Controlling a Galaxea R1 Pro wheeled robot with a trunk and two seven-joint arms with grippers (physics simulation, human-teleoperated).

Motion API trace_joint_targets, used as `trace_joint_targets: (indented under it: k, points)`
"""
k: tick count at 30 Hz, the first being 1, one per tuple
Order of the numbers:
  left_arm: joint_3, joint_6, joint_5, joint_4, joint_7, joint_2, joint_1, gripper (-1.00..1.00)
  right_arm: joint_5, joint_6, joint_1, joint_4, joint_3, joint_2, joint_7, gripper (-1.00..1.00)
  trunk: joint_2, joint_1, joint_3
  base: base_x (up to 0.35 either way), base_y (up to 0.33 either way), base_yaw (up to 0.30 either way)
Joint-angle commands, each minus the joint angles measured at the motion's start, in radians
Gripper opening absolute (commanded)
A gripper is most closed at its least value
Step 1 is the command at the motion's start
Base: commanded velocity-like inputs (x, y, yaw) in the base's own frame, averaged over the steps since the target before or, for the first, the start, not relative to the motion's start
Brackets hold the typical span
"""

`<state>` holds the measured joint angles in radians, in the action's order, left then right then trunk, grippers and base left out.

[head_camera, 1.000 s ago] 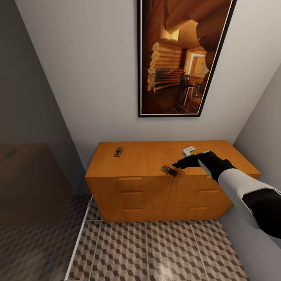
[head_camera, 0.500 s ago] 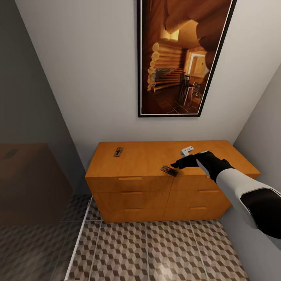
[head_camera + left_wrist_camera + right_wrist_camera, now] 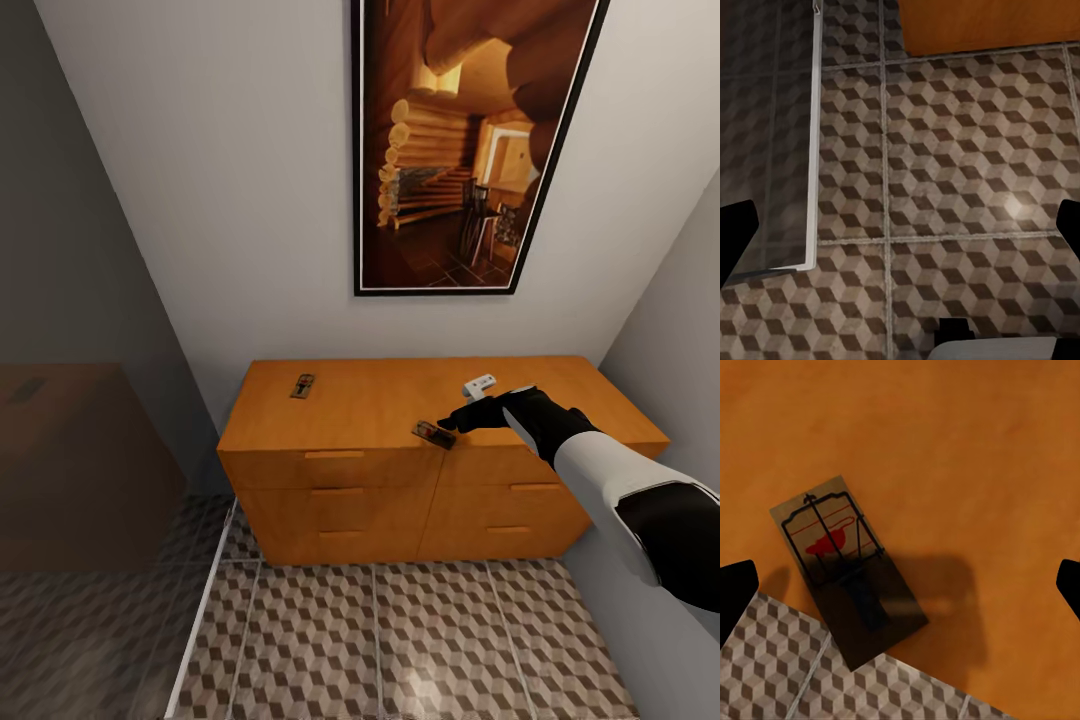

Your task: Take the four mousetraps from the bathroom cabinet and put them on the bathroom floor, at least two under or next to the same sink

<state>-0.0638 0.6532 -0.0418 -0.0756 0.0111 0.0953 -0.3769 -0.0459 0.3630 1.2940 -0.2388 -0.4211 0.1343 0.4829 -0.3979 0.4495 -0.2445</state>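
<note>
- The cabinet point(image 3: 370, 400) stands on the bathroom floor point(image 3: 400, 640).
- One mousetrap point(image 3: 434, 434) overhangs its front edge.
- Another mousetrap point(image 3: 303, 385) lies near the back left.

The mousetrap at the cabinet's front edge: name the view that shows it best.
The right wrist view: the mousetrap looms large, wire and red mark plain, one end overhanging the cabinet edge. The head view shows it small beside the right gripper.

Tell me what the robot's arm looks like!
In the head view, the right arm has a smooth white sleeve between glossy black sections, ending in a black right pincer with a small white block on it. Both wrist views show black finger tips.
</note>
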Motion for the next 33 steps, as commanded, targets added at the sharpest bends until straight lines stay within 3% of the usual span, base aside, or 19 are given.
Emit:
trace_joint_targets:
  k: [1, 16, 33]
  points:
    - [-0.007, 0.006, -0.004, -0.004, 0.001, 0.0, -0.002, 1.0, -0.005, 0.007, 0.001, -0.002, -0.004, 0.001, 0.002, 1.0, -0.002, 0.001, -0.003, 0.0, 0.0, 0.0]
    - [-0.007, 0.006, -0.004, -0.004, 0.001, 0.0, -0.002, 1.0, -0.005, 0.005, 0.001, -0.002, -0.004, 0.002, 0.002, 1.0, -0.002, 0.001, -0.025, 0.0, 0.0, 0.0]
    - [-0.007, 0.006, -0.004, -0.004, 0.001, 0.0, -0.002, 1.0, -0.005, 0.004, 0.001, -0.001, -0.004, 0.002, 0.002, 1.0, -0.002, 0.001, -0.027, 0.032, 0.023, 0.0]
